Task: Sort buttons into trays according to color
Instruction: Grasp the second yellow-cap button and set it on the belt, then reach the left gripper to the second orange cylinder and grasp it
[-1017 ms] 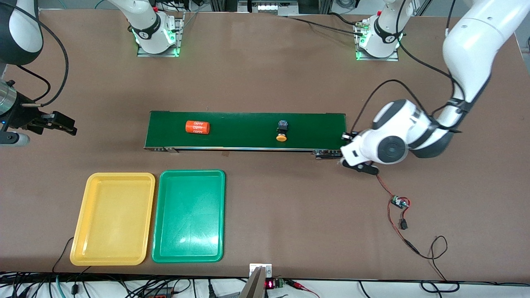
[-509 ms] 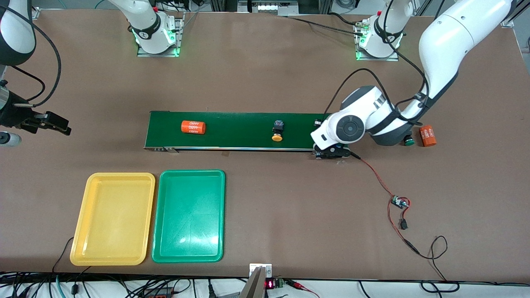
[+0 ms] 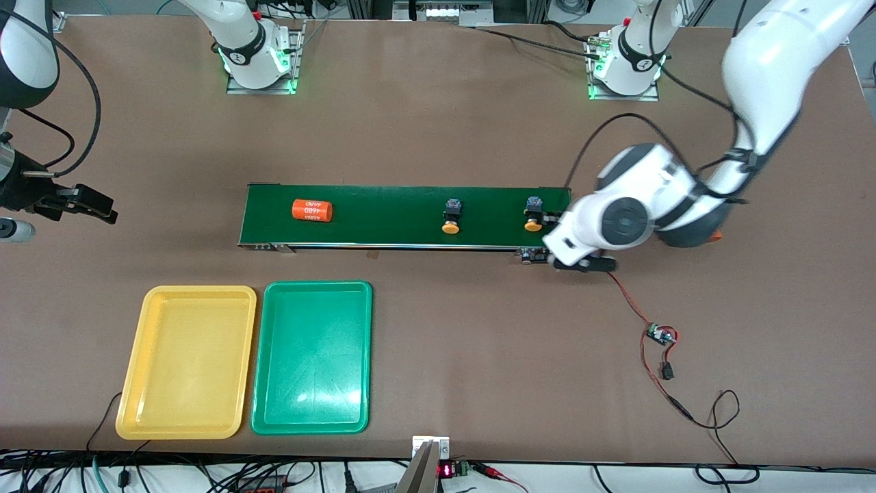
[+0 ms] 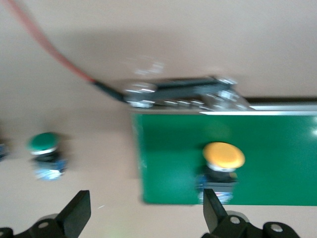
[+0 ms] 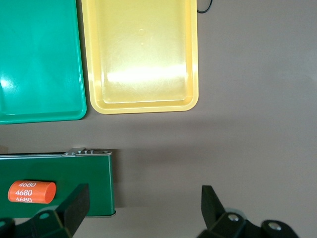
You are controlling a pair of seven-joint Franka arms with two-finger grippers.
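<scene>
Long dark-green conveyor belt (image 3: 404, 216) across the middle of a brown table (image 3: 438, 123). Orange cylinder (image 3: 312, 210) with white numerals lying on the belt near the right arm's end. Small circuit board (image 3: 660, 335) on red and black wires (image 3: 684, 409) near the table's left-arm end.

a conveyor belt (image 3: 404, 216) lies across the middle of the counter (image 3: 438, 123). on it sit three things in a row: a cylinder (image 3: 312, 210) toward the right arm's end, one button (image 3: 451, 218) near the middle, and another button (image 3: 533, 213) at the left arm's end. a third button (image 4: 45, 153) rests on the counter just off that end of the belt. two trays lie side by side, nearer the front camera than the belt, the one tray (image 3: 186, 361) closer to the right arm's end than the other tray (image 3: 313, 357). a small circuit board (image 3: 660, 335) with wires lies toward the left arm's end.
</scene>
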